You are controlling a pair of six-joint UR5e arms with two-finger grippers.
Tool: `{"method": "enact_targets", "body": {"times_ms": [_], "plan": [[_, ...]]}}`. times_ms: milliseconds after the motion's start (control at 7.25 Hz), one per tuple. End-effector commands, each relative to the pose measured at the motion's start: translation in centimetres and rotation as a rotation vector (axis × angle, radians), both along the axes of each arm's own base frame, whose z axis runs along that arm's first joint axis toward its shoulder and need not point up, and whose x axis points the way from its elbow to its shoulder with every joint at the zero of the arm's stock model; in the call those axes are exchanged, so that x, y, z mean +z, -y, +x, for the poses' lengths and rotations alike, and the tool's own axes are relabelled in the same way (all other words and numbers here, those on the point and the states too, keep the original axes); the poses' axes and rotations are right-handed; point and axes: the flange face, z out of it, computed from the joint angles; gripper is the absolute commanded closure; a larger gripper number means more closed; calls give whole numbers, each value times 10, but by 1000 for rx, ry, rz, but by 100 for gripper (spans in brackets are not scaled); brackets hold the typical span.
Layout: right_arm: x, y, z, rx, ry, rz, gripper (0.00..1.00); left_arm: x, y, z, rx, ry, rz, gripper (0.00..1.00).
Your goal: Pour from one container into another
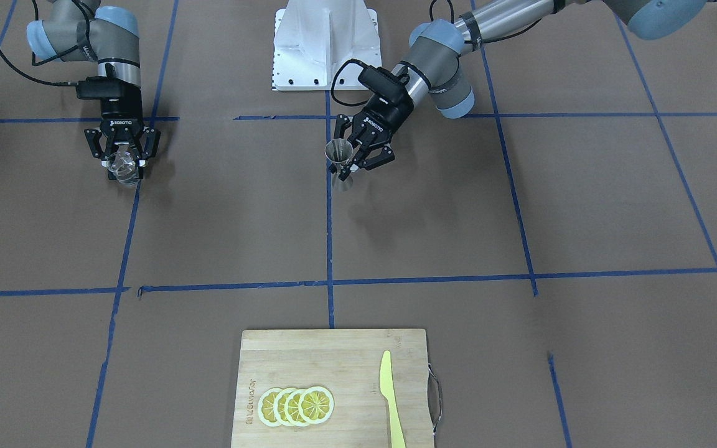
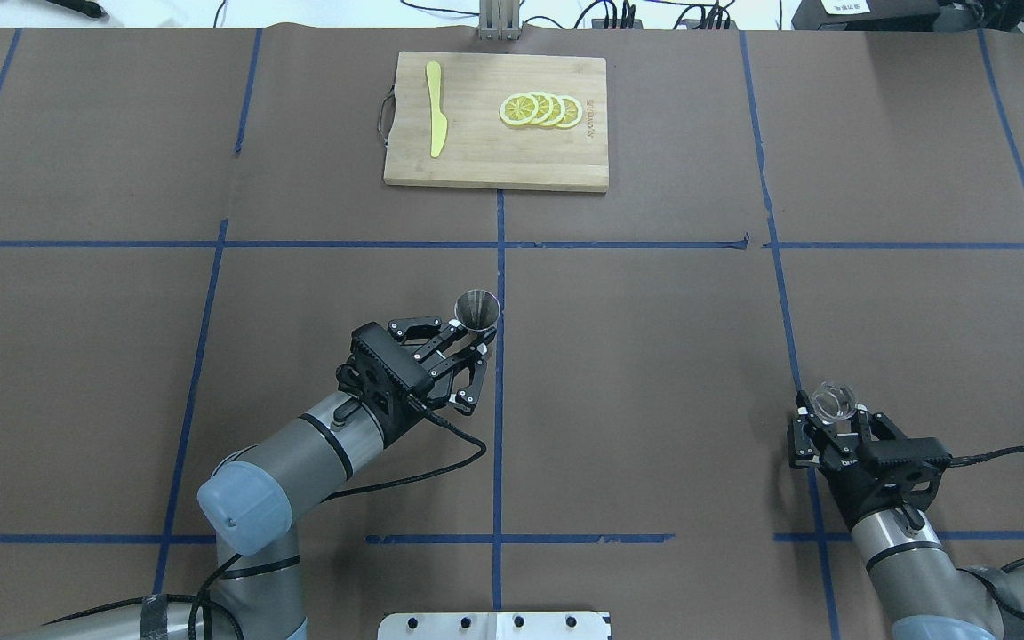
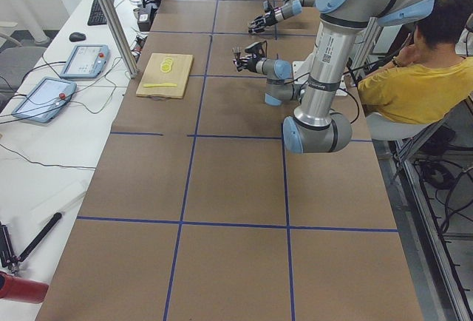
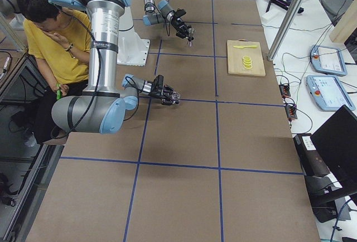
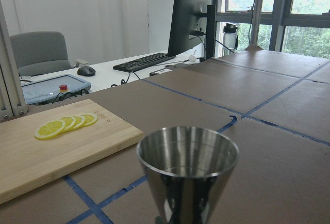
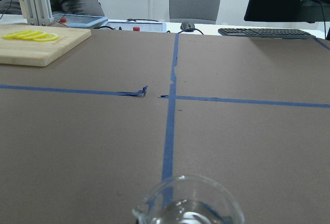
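Note:
The steel jigger stands upright near the table's middle, held at its waist by my left gripper, which is shut on it. Its shadow lies apart from it, so it hangs above the table. The left wrist view shows its open cone close up. The clear glass cup sits far to the right in my right gripper, which is shut on it. Its rim and pouring lip fill the bottom of the right wrist view. In the front view the jigger and the cup are wide apart.
A bamboo cutting board lies at the far edge, with lemon slices and a yellow knife on it. The robot's white base is between the arms. A person in yellow sits beside the robot.

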Motion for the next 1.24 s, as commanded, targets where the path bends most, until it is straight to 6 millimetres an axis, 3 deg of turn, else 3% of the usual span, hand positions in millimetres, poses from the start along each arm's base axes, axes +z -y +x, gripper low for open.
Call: {"method": "enact_targets", "body": {"times_ms": [0,276,690,966,1104], "plan": [[-29,3,6,-9,46,17,100,0,0,0,0,0,2,100],[-74,9,15,-46,-12,73,100,0,0,-1,7,-3,3,100],[-161,16,-36,-58,89,120,100,-4,-2,0,16,-13,8,100],[-216,31,-50,-53,76,183,100,-4,6,-5,20,-12,13,100],[-234,33,-54,-46,84,200,100,-3,9,-6,40,1,29,100]]}}
